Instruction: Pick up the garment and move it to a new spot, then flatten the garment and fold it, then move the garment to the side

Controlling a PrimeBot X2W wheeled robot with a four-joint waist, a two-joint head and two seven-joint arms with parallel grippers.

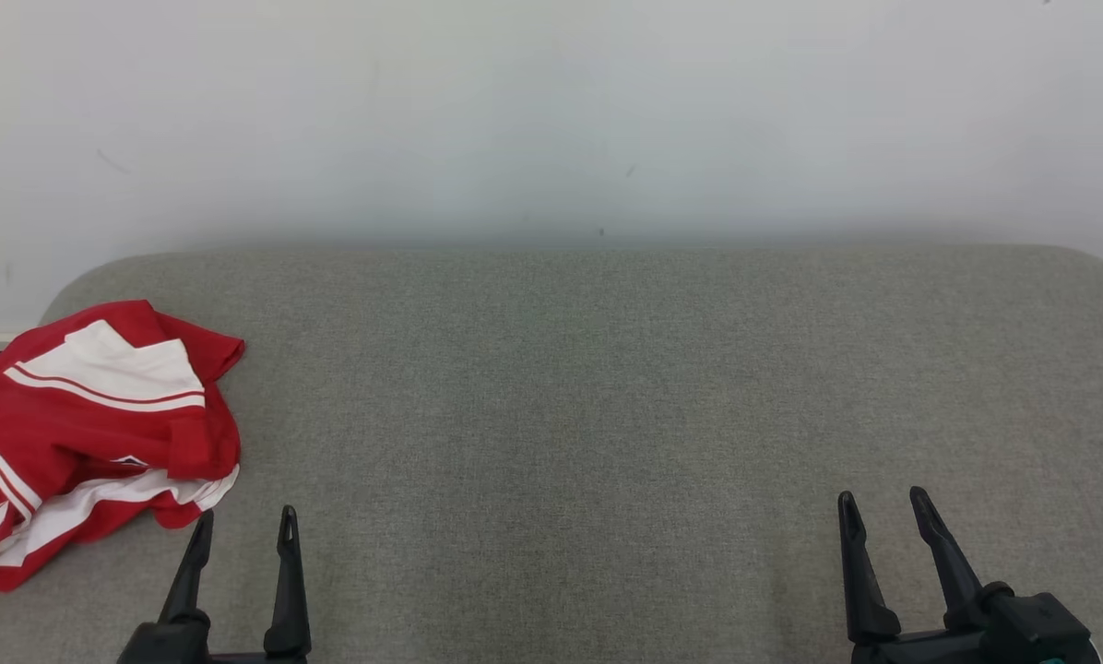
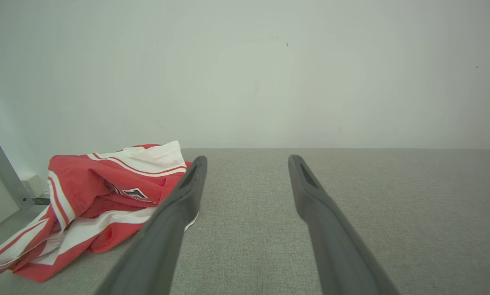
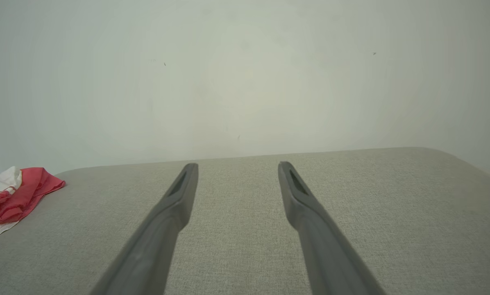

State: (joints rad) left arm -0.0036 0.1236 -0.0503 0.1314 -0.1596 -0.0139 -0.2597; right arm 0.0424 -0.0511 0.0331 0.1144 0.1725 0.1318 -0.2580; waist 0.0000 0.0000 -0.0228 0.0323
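I am in what looks like a bare test room or lab. Before me lies a wide work surface (image 1: 625, 387) padded in plain grey woven fabric, with rounded corners. It is set against a blank white wall (image 1: 551, 111) with faint scuffs. A grey metal frame strut (image 2: 3, 172) stands at its left end.

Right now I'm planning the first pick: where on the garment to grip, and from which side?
On the garment, probably the raised red fold at its right edge, from the right with the left gripper: it lies crumpled, that edge nearest.
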